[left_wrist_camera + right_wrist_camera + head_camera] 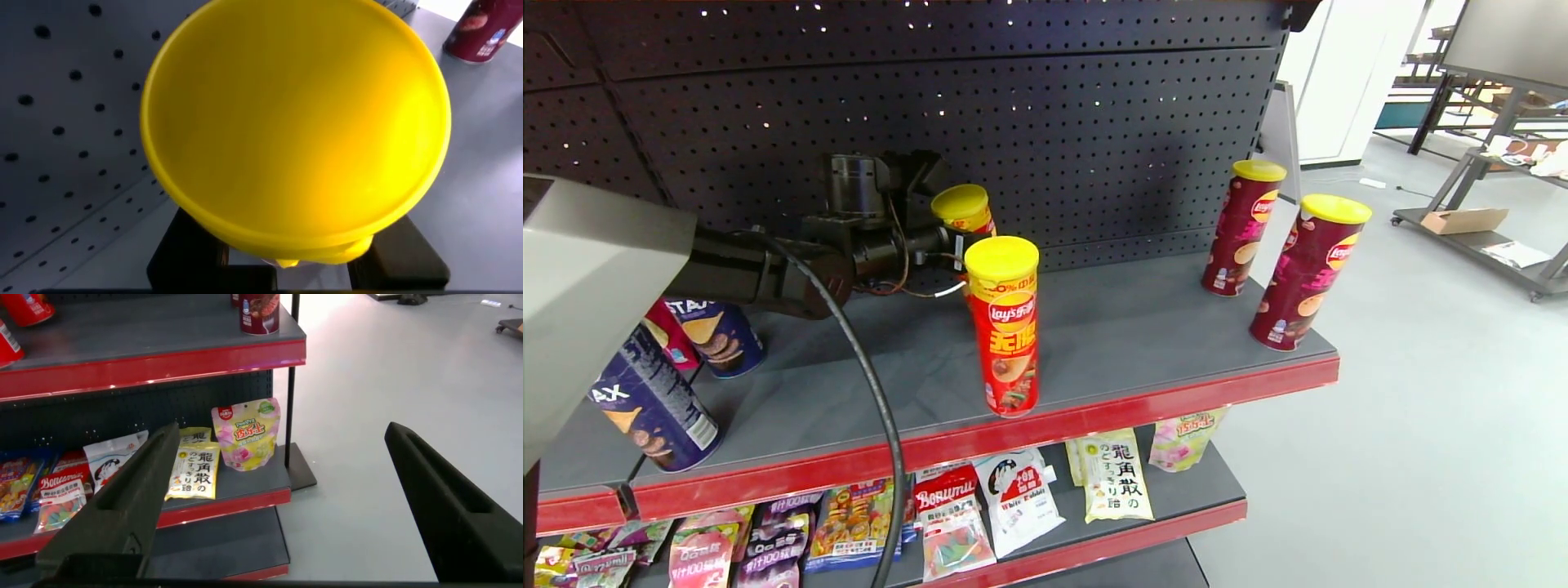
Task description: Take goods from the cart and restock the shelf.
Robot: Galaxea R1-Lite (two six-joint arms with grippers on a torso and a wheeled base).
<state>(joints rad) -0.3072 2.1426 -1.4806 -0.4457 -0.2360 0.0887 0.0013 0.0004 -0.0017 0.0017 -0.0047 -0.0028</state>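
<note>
My left gripper (947, 241) is over the grey upper shelf (1135, 351), near the pegboard, shut on a red chip can with a yellow lid (962, 208). In the left wrist view that lid (294, 122) sits close to the camera, with the dark fingers (188, 253) on either side below it. The held can is just behind another red, yellow-lidded can (1005, 327) that stands upright near the shelf's front edge. My right gripper (286, 506) hangs open with nothing in it, out in front of the lower shelf.
Two dark red cans (1245, 229) (1311, 273) stand at the shelf's right end, and blue cans (654, 404) (719, 335) at its left. Snack bags (1111, 478) (245, 433) line the lower shelf. Open grey floor (1421, 408) lies to the right.
</note>
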